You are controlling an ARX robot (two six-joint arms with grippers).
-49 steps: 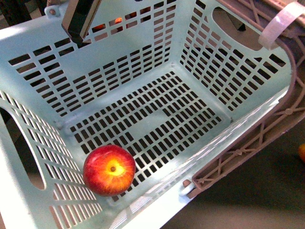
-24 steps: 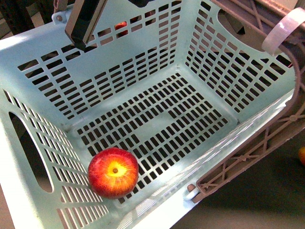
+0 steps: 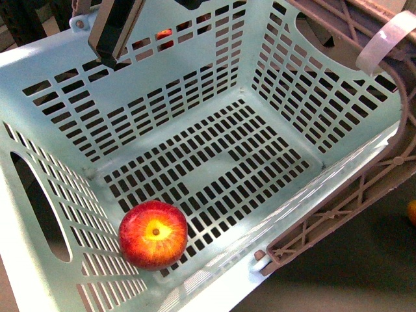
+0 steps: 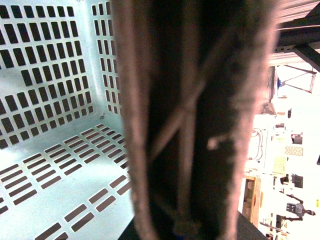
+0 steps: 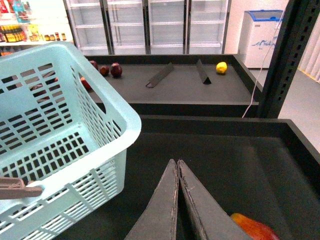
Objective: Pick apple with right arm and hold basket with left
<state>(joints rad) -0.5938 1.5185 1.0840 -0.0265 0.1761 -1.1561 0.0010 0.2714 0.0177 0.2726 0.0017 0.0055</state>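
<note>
The pale mint-blue basket (image 3: 195, 97) fills the front view. A glossy red apple (image 3: 153, 234) with a yellow blush lies on its slotted floor in the near left corner. My left gripper (image 3: 112, 36) is at the far left rim, shut on the basket. Its brown lattice handle (image 4: 190, 115) sits blurred right against the left wrist camera. Outside the basket (image 5: 60, 125), my right gripper (image 5: 177, 162) hangs shut and empty over the dark shelf floor. The apple does not show in either wrist view.
An orange-red fruit (image 5: 252, 227) lies on the dark shelf just beside my right gripper, and shows at the front view's edge (image 3: 411, 211). Further back are dark maroon apples (image 5: 116, 69), a yellow fruit (image 5: 221, 67) and shelf dividers (image 5: 160, 76). A black post (image 5: 285, 60) stands to one side.
Over the second the basket shifted slightly in the front view, and the apple moved a little along the floor with it. In the last half second almost nothing moved.
</note>
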